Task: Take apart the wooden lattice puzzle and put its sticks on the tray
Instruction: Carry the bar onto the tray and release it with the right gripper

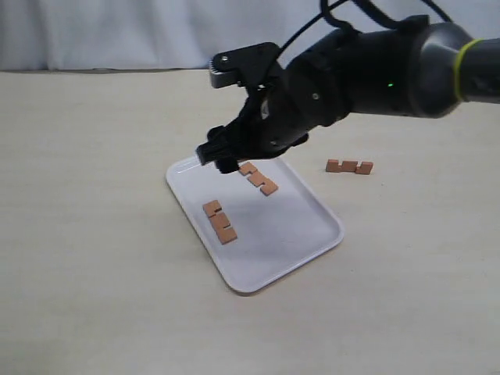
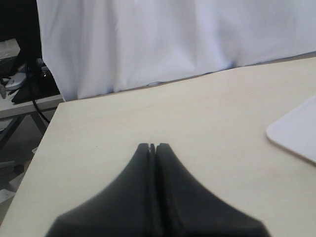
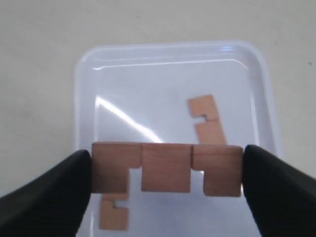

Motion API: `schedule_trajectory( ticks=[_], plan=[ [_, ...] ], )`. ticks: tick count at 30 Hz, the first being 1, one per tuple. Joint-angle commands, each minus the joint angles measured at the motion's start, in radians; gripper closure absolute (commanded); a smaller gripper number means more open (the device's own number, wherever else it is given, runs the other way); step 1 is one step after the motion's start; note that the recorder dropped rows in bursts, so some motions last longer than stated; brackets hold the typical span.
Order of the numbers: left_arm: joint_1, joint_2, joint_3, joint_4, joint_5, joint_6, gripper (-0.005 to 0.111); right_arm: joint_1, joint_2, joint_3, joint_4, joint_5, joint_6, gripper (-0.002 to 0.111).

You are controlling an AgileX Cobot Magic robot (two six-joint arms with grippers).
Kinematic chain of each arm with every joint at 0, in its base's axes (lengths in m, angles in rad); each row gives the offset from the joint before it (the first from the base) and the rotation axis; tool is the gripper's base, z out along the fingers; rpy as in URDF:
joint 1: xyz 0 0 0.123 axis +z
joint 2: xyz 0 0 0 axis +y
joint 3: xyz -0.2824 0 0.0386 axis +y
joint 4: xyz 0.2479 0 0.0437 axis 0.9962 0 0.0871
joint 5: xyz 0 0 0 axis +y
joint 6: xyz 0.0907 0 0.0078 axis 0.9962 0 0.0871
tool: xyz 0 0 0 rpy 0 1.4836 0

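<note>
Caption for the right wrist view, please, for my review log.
Right gripper holds one notched stick by its ends above the white tray, where two more sticks lie.

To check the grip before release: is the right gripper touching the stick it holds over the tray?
Touching. In the right wrist view both fingers of the right gripper press flush on the ends of the stick, with no gap.

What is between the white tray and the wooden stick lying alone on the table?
Nothing. In the exterior view only bare table separates the tray from that stick.
</note>
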Motion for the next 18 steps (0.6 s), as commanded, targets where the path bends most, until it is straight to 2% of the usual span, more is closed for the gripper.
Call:
schedule_trajectory(
  ticks=[1, 5, 9, 13, 18],
  plan=[
    [0.004, -0.002, 0.001, -0.002, -0.008, -0.001, 0.107, 0.065, 0.075, -0.088, -0.003, 0.015, -0.007, 0.104],
    [0.004, -0.002, 0.001, -0.002, -0.008, -0.001, 0.107, 0.080, 0.155, -0.156, -0.006, 0.024, -0.002, 0.104],
    [0.004, -0.002, 0.001, -0.005, -0.012, -0.001, 0.107, 0.072, 0.233, -0.211, -0.008, 0.022, 0.014, 0.096],
    [0.004, -0.002, 0.001, -0.005, -0.011, -0.001, 0.107, 0.058, 0.288, -0.223, -0.066, 0.020, 0.082, 0.082],
    [0.004, -0.002, 0.001, -0.005, -0.011, -0.001, 0.107, 0.057, 0.298, -0.223, -0.147, 0.056, 0.163, 0.051]
  ],
)
